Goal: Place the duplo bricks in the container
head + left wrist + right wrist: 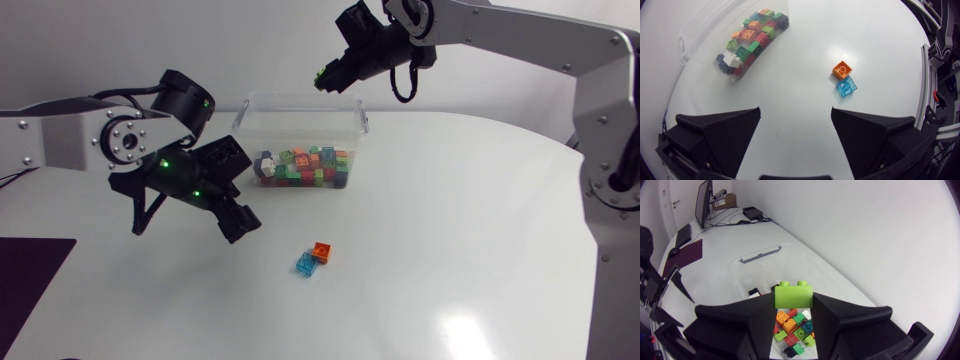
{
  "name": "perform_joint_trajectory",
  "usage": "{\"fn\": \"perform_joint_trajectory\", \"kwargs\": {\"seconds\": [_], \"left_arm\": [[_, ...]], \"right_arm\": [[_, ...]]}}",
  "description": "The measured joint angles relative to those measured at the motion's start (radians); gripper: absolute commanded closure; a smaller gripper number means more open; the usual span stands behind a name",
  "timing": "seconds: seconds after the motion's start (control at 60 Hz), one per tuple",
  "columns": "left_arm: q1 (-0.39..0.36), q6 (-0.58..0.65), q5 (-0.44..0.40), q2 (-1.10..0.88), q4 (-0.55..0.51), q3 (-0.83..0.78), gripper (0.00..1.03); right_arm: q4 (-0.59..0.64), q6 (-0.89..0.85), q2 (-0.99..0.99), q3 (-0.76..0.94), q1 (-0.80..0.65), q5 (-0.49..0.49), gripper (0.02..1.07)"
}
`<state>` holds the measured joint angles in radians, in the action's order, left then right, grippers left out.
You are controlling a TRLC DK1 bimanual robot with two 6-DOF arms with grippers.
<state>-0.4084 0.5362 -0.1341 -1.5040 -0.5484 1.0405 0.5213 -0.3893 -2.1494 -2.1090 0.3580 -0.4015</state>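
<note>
The right jaws are closed on a lime brick [793, 296], pinching it from both sides over the container [760, 256], so a release should drop it onto the heap [790, 327] directly below. The left jaws stand wide apart and hold nothing, poised above the bench [800, 90]. Ahead of them lie an orange brick [842, 69] and a blue brick [846, 86], touching each other and probably the next pick.
</note>
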Motion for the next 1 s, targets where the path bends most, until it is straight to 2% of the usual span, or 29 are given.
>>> {"fn": "perform_joint_trajectory", "kwargs": {"seconds": [0.017, 0.067, 0.1, 0.117, 0.333, 0.567, 0.8, 1.0], "left_arm": [[-0.006, 0.0, 0.0, 0.0, 0.002, -0.006, 0.06], [-0.027, -0.001, 0.0, 0.0, 0.008, -0.026, 0.06], [-0.039, -0.003, 0.0, 0.0, 0.009, -0.034, 0.06], [-0.046, -0.004, 0.0, 0.0, 0.009, -0.039, 0.06], [-0.136, -0.057, -0.003, -0.044, 0.053, -0.059, 0.06], [-0.203, -0.15, 0.044, -0.135, 0.051, -0.027, 0.06], [-0.264, -0.281, 0.095, -0.257, -0.055, 0.143, 0.08], [-0.291, -0.364, 0.132, -0.315, -0.109, 0.214, 0.08]], "right_arm": [[-0.001, 0.002, -0.013, -0.018, 0.0, 0.009, 0.62], [-0.001, 0.008, -0.045, -0.058, 0.0, 0.026, 0.27], [0.001, 0.014, -0.067, -0.086, 0.0, 0.035, 0.1], [0.002, 0.017, -0.076, -0.097, 0.0, 0.038, 0.07], [0.003, 0.028, -0.061, -0.061, -0.008, 0.051, 0.06], [-0.061, 0.031, 0.166, 0.247, -0.077, 0.05, 0.06], [-0.139, 0.029, 0.455, 0.571, -0.106, 0.046, 0.06], [-0.159, 0.022, 0.587, 0.76, -0.121, 0.031, 0.06]]}}
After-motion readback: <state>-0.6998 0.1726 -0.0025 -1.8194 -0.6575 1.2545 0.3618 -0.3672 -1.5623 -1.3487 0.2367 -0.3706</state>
